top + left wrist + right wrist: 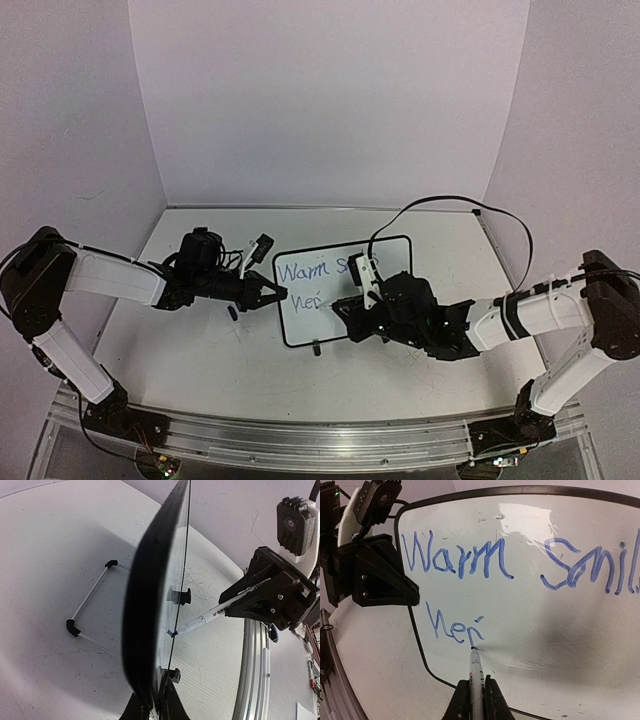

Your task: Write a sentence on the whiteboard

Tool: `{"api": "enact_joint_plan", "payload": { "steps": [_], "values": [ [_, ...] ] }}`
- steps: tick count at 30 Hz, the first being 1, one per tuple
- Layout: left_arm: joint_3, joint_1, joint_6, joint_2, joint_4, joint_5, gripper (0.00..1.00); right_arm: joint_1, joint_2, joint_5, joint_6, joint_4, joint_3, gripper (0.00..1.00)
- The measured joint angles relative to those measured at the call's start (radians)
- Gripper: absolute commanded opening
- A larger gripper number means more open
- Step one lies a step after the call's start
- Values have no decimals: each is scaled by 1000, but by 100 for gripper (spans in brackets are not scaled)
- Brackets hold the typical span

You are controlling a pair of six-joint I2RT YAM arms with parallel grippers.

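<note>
The whiteboard [310,322] stands propped up mid-table on the scuffed white tabletop [200,350], between the two arms. The left gripper [276,293] is clamped on the board's left edge and steadies it. The right gripper [476,700] is closed narrow around a marker [476,672], whose tip touches the board at the end of the second line.

The sentence [455,560] looks, by my judgement, somewhere past its middle. The top line reads "Warm" and then a word beginning "Smil", its end cut off by the right wrist view and hidden under the right gripper from above. The lower line has only "he" and a third letter in the making. The rest of that line is unwritten. How many words remain cannot be told from the board.

The tabletop is matt and crossed with fine grey scratches. The board is glossy, throwing back a soft glare, with a thin black frame and rounded corners. Seen edge-on from the left wrist, it is a slim slab with small black feet [185,596]. The marker is a slender white barrel with a dark tip, and its strokes are blue, loose and slightly uneven.
</note>
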Motion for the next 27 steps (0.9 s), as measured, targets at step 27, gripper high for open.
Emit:
{"api": "enact_joint_plan", "payload": {
  "steps": [27],
  "values": [
    [0,1,-1,0,0,0,0,-22,-32,24,-30,-5,15,0]
  ]
}}
